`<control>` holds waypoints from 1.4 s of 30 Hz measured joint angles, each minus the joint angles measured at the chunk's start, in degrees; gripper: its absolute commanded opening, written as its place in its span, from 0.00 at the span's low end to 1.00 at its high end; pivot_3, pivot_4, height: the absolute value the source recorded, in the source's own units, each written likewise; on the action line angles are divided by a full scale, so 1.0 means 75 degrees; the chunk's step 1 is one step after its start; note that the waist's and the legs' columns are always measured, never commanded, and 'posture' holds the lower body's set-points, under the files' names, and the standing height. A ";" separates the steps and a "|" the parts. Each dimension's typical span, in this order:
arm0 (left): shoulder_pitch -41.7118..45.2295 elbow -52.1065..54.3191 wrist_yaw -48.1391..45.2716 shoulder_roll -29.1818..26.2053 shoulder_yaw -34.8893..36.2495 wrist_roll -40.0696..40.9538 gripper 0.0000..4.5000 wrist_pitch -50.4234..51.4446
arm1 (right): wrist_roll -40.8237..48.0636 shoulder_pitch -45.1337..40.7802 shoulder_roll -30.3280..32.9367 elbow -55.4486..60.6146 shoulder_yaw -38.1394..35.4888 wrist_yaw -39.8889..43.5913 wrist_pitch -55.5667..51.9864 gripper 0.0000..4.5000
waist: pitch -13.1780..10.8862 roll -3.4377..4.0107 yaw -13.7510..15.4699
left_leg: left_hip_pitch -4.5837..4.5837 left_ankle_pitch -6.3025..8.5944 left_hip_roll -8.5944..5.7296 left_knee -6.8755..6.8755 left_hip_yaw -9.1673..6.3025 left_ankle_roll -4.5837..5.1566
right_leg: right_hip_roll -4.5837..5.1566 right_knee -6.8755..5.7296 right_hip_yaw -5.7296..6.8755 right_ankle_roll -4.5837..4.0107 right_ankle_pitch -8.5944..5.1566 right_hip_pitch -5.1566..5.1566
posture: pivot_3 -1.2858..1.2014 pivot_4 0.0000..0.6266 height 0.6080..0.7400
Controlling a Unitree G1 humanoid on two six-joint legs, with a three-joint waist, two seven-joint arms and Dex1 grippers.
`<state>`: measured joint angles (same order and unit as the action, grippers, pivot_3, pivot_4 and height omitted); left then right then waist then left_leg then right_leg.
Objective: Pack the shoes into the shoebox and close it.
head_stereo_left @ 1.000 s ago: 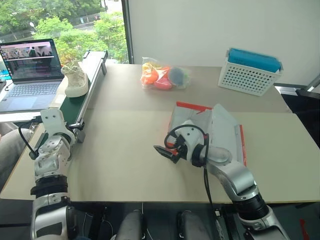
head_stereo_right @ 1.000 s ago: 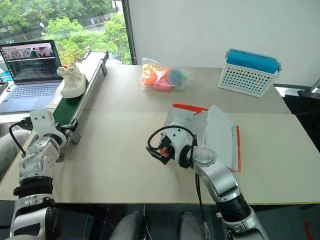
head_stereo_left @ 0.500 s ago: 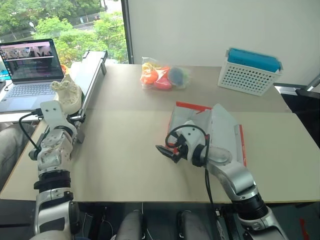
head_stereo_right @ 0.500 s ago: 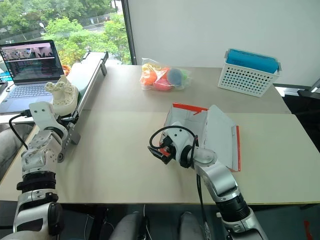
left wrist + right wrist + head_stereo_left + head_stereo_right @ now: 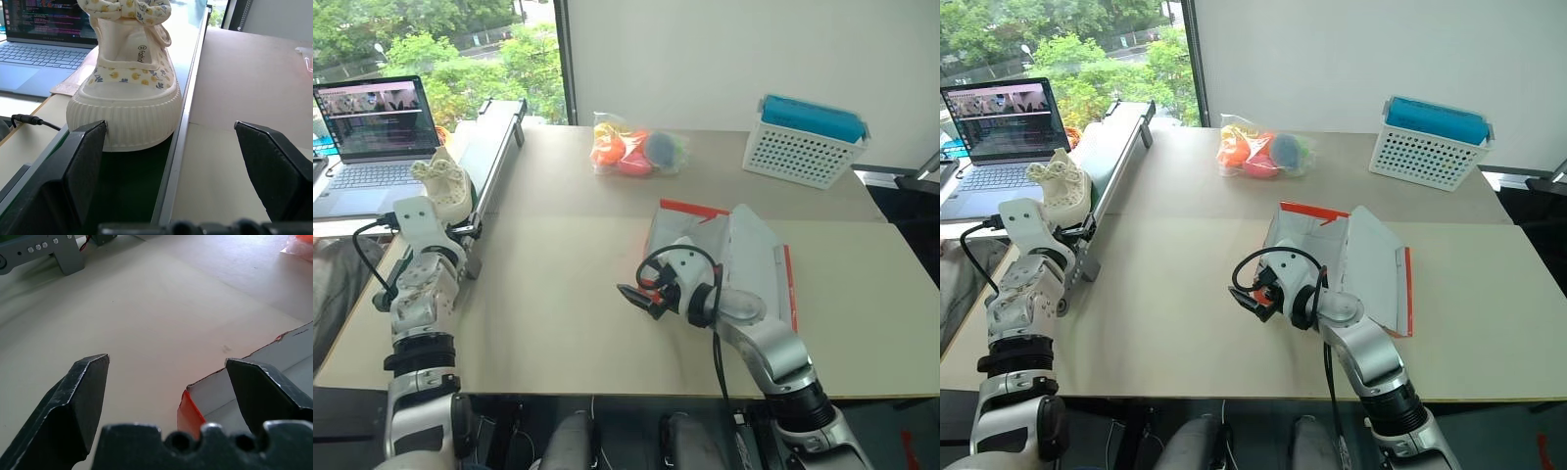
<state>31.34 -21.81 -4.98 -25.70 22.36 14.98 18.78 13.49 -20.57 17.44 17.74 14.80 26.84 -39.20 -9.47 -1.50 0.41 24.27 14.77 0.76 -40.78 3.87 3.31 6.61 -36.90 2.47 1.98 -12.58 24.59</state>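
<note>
Shoebox [image 5: 734,257], orange-red cardboard with a whitish interior, lies open on the beige tabletop [image 5: 558,294], right of centre, its flap lid spread toward the right edge. One cream lace-up sneaker [image 5: 129,93] with a ribbed pale sole and small floral print stands toe-on to the left wrist camera on the green belt of a narrow metal-railed conveyor [image 5: 489,157] along the table's left side.

Left arm is raised beside the near end of the conveyor, forearm upright. Left gripper [image 5: 181,171] points level at the sneaker's toe, fingers spread wide and empty; one fingertip [image 5: 93,142] sits just beside the sole, contact not determinable.

Right arm reaches inward across the box. Right gripper [image 5: 171,396] is angled slightly down toward the left, fingers wide apart, holding nothing, poised over the box's near-left corner.

Open tabletop lies between conveyor and box. A clear bag of coloured balls [image 5: 631,147] and a white perforated basket [image 5: 803,147] sit well apart at the far edge. An open laptop [image 5: 372,137] stands left of the conveyor.
</note>
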 measured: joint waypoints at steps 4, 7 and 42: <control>-0.0181 0.0133 0.0452 -0.0004 0.0066 -0.0215 1.00 0.0005 | 0.0001 -0.0001 0.0041 -0.0086 -0.0091 0.0007 0.0000 0.99 | 0.0000 0.0000 0.0003 | 0.0000 0.0000 0.0001 0.0001 0.0001 0.0000 | -0.0001 0.0001 -0.0002 0.0000 0.0000 0.0001 | 0.52 0.24 0.73; -0.0469 0.0143 0.0611 -0.0140 0.0210 -0.0281 1.00 0.0020 | 0.0001 -0.0001 0.0066 -0.0125 -0.0244 0.0002 0.0000 0.99 | 0.0000 0.0000 -0.0006 | -0.0001 -0.0001 0.0003 0.0002 0.0001 -0.0002 | -0.0003 -0.0001 -0.0001 0.0000 0.0000 0.0003 | 0.52 0.24 0.73; -0.0097 0.0772 0.0300 -0.0354 0.0463 0.0005 0.58 0.1654 | -0.0130 0.0040 -0.0117 -0.0289 -0.0584 -0.0155 0.0000 1.00 | 0.0001 0.0001 0.0066 | -0.0011 -0.0005 -0.0004 0.0004 -0.0015 -0.0008 | 0.0001 -0.0004 0.0012 -0.0002 0.0000 -0.0016 | 0.52 0.24 0.73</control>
<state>30.61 -16.02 -2.73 -28.36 25.83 15.02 31.18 12.52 -20.27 16.56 15.56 10.42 25.68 -39.20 -9.46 -1.49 0.90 24.19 14.73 0.73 -40.75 3.76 3.25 6.62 -36.93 2.56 1.97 -12.58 24.47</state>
